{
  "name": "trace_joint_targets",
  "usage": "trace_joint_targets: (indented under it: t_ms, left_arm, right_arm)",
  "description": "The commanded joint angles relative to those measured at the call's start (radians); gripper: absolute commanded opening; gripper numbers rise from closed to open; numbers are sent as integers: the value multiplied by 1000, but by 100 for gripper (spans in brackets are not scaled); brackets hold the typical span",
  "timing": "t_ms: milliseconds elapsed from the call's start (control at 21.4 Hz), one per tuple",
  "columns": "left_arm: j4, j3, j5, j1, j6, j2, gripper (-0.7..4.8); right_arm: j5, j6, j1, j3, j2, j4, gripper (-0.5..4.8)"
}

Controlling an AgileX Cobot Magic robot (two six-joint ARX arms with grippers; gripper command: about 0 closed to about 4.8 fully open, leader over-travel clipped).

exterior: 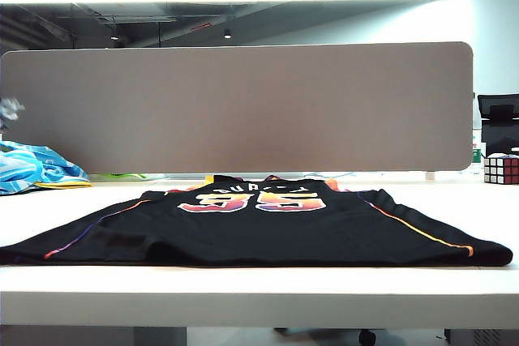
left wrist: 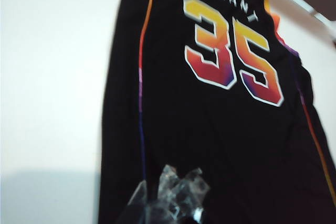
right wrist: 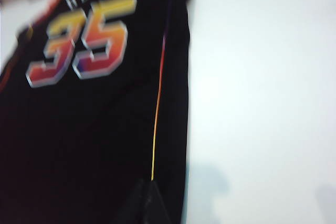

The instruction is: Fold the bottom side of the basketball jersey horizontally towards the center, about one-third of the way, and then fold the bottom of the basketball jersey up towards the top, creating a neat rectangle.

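- exterior view: the basketball jersey (exterior: 268, 228) lies flat and unfolded on the white counter (exterior: 243, 293), number side up, its hem along the near edge and the collar toward the grey partition (exterior: 235, 107). only the blurred tip of the left gripper shows here, at the left edge. a light blue cloth (exterior: 36, 166) sits at the far left and a puzzle cube (exterior: 501, 169) at the far right, both well apart from the jersey. no fold has begun, so the first step — bringing the bottom side in by a third — is the one in hand.
- left wrist view: the left gripper (left wrist: 170, 203) hovers over the lower part of the jersey, near the left side stripe (left wrist: 142, 77); its fingers, wrapped in something clear and crinkled, sit together and hold nothing. to do the step well i would open them before descending, and pinch only the top edge near the stripe rather than a bunch of cloth.
- right wrist view: blurred. the right gripper (right wrist: 149, 205) is a dark shape by the right side stripe (right wrist: 156, 124), above the jersey's edge; the picture alone does not settle it, but its fingers read as closed and empty. both grips should sit at matching spots along the bottom side, lifting low and moving together — uneven pulls would skew the crease and spoil the rectangle.
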Motion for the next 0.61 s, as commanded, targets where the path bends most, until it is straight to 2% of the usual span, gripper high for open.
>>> trace_joint_targets:
  t_ms: [47, 93, 187, 326, 466, 606]
  left_arm:
    - [-19, 68, 216, 85, 3, 167, 32]
    - [-35, 96, 279, 97, 4, 237, 82]
    - [-53, 128, 323, 97, 26, 330, 181]
    - [-74, 140, 308, 90, 52, 370, 189]
    - [-118, 149, 260, 86, 79, 374, 189]
    - [-185, 170, 202, 84, 128, 374, 189]
  right_arm:
    - [-94, -28, -4, 77, 151, -63, 6]
    - [-131, -31, -4, 101, 229, -72, 51]
    - [-170, -31, -3, 114, 325, -85, 103]
    - [-204, -31, -3, 115, 416, -85, 136]
    - [-211, -37, -3, 114, 484, -93, 231]
    - [-226, -38, 0, 115, 533, -92, 239]
